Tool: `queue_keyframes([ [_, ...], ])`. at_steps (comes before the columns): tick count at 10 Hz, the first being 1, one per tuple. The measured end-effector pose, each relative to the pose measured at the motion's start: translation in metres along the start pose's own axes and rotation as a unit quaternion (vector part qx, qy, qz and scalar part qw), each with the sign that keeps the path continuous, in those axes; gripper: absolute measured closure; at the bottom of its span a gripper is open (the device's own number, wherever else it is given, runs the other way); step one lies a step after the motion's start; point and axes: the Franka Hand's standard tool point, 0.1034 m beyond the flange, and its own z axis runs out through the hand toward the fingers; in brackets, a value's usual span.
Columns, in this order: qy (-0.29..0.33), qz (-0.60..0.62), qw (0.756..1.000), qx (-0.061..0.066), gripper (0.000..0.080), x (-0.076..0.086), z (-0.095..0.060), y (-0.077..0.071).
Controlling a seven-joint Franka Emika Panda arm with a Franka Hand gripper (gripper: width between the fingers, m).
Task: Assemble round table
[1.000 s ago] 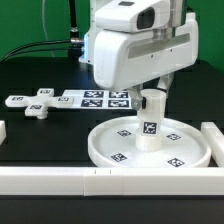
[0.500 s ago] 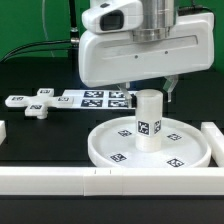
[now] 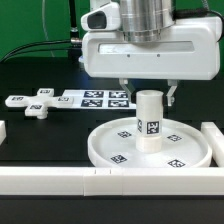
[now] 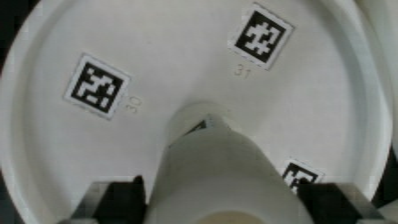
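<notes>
leg [image 3: 149, 121] stands upright at the middle of the disc [image 3: 112, 148], long axis vertical, directly under the gripper [image 3: 147, 90], whose fingers sit closed around its top end; foot [image 3: 38, 106] lies well off the disc

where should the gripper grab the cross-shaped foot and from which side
Take the cross-shaped foot from straight above, closing across one of its narrow arms. It lies flat on the black table, apart from the other parts, so its arms' sides look free for the fingers.
</notes>
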Motion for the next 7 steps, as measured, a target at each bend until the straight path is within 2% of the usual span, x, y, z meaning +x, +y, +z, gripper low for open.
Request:
queue_keyframes([
  [2,-0.002,0.061,0.998,0.005,0.0387,-0.0007,0.0001,-0.0013],
  [3,-0.008,0.129,0.992,0.012,0.0387,-0.0011,0.0002,-0.0022],
  [4,-0.021,0.236,0.971,0.028,0.0387,-0.0011,0.0006,-0.0031],
  [5,-0.028,0.294,0.955,0.035,0.0387,-0.0019,0.0008,-0.0043],
  [6,-0.038,0.37,0.927,0.045,0.0387,-0.002,0.0008,-0.0063],
  [7,-0.051,0.431,0.899,0.064,0.0387,-0.0003,0.0009,-0.0061],
])
